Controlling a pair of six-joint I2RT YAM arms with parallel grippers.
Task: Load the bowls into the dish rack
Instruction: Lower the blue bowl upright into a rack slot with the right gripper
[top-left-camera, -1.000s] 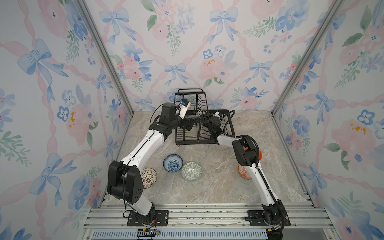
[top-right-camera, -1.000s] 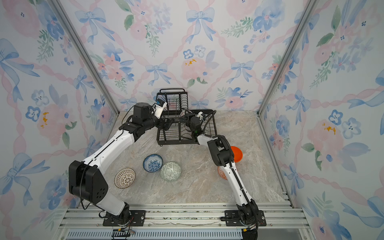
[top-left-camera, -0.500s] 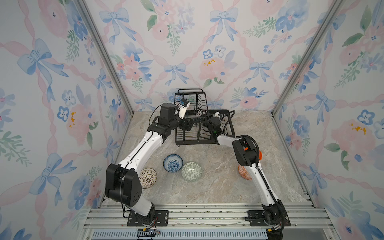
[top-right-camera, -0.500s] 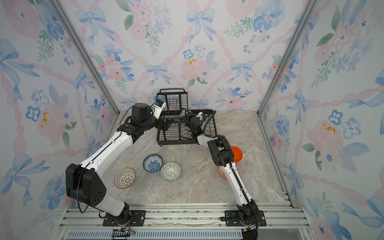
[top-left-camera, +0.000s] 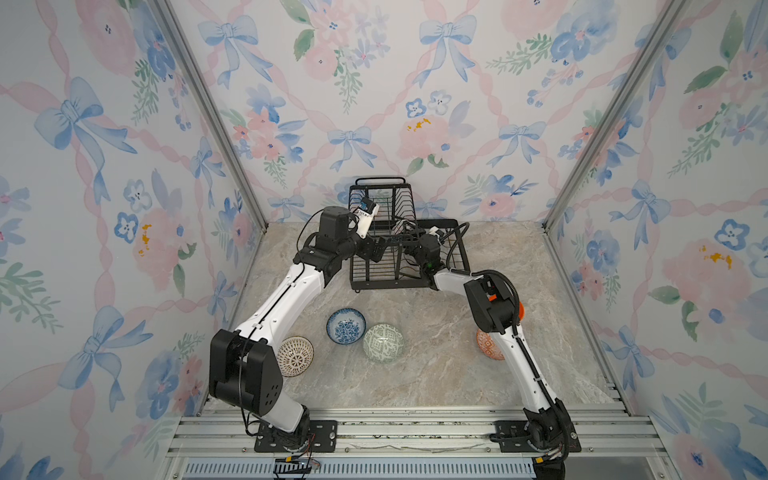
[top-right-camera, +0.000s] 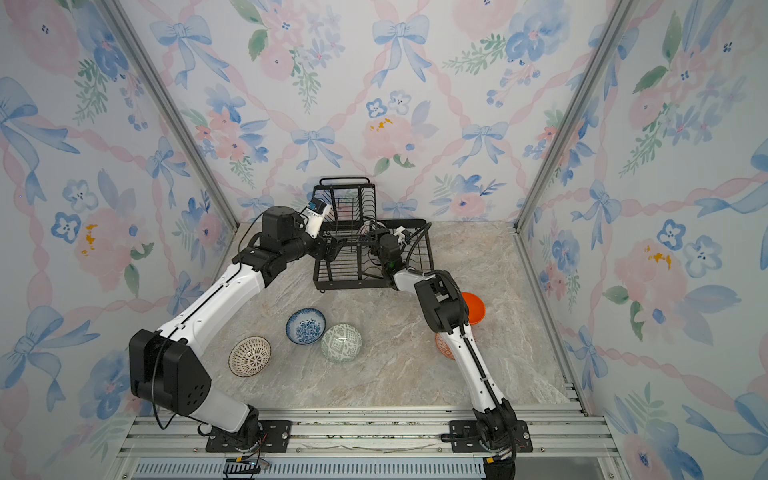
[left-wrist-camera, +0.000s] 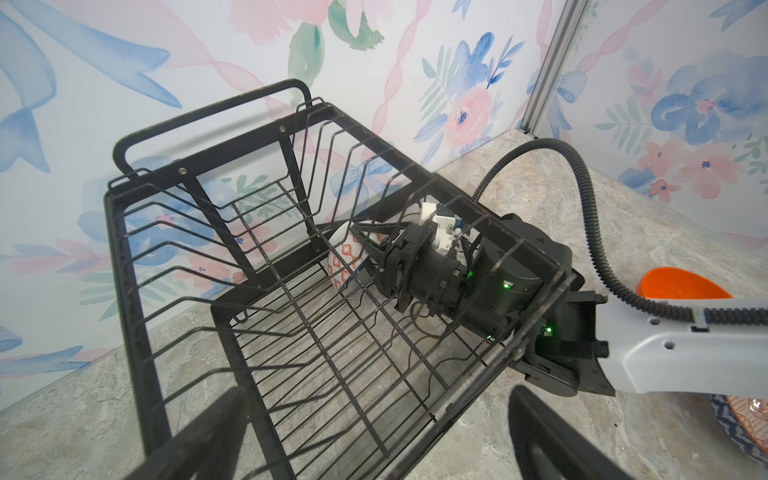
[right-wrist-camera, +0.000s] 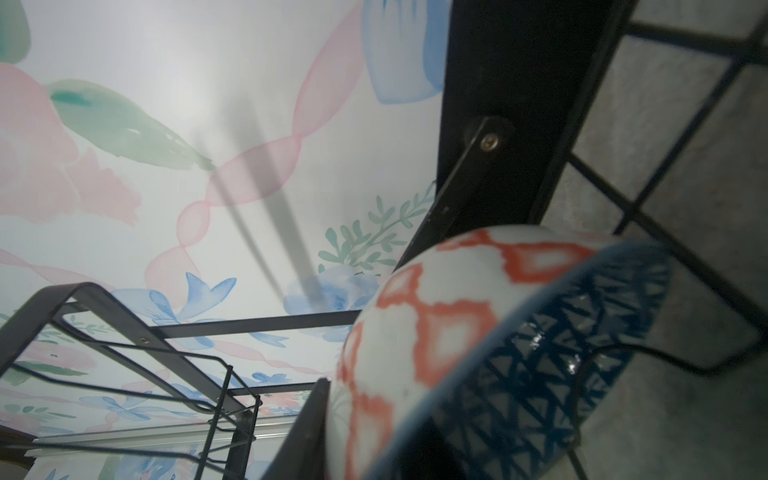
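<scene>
The black wire dish rack (top-left-camera: 453, 249) (top-right-camera: 424, 245) (left-wrist-camera: 208, 199) stands at the back wall. My right gripper (top-left-camera: 405, 241) (left-wrist-camera: 357, 239) (right-wrist-camera: 361, 440) reaches into its lower tray, jaws slightly open astride the rim of a tilted bowl (left-wrist-camera: 345, 262) (right-wrist-camera: 436, 332), orange-white outside and dark-blue geometric inside. The bowl leans against the rack's frame. My left gripper (top-left-camera: 374, 249) (left-wrist-camera: 376, 449) hangs wide open and empty at the tray's left edge. On the table lie a blue-white floral bowl (top-left-camera: 345, 326), a green-white bowl (top-left-camera: 382, 343) and a plain orange bowl (top-right-camera: 473, 307).
A brown-white patterned bowl (top-left-camera: 295, 356) lies beside my left arm's elbow. An orange-white patterned bowl (top-left-camera: 488, 345) is half hidden behind my right forearm. The rack's raised slotted basket (top-left-camera: 382, 195) with its handle loop stands against the floral back wall. Side walls close in on both sides.
My right gripper's jaws have parted around the bowl's rim inside the rack. Both arms have barely moved.
</scene>
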